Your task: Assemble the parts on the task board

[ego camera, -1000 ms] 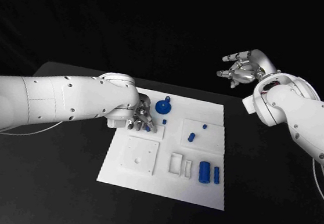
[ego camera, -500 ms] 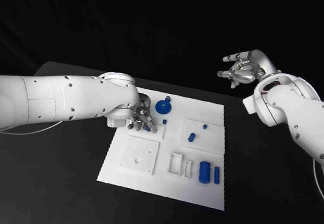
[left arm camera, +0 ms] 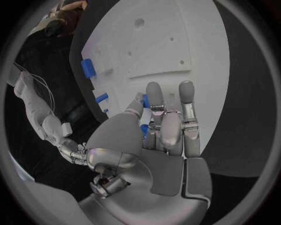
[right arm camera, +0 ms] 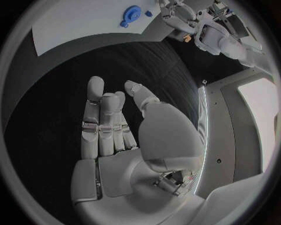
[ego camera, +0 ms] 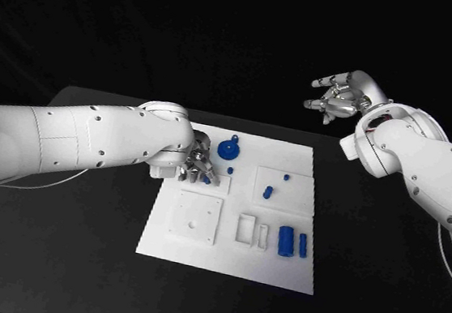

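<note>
The white task board lies in the middle of the black table. My left hand rests low over the board's far left part, fingers curled in. In the left wrist view the left hand pinches a small blue peg between thumb and fingers, mostly hidden. A round blue part stands just beyond that hand, and it is also seen as the round blue part in the right wrist view. My right hand hangs high beyond the table's far edge; this hand holds nothing, with its fingers apart.
Two small blue pieces sit on a raised square at the board's right. Two blue cylinders lie near its front right. A square plate with holes sits at the front left. Black table surrounds the board.
</note>
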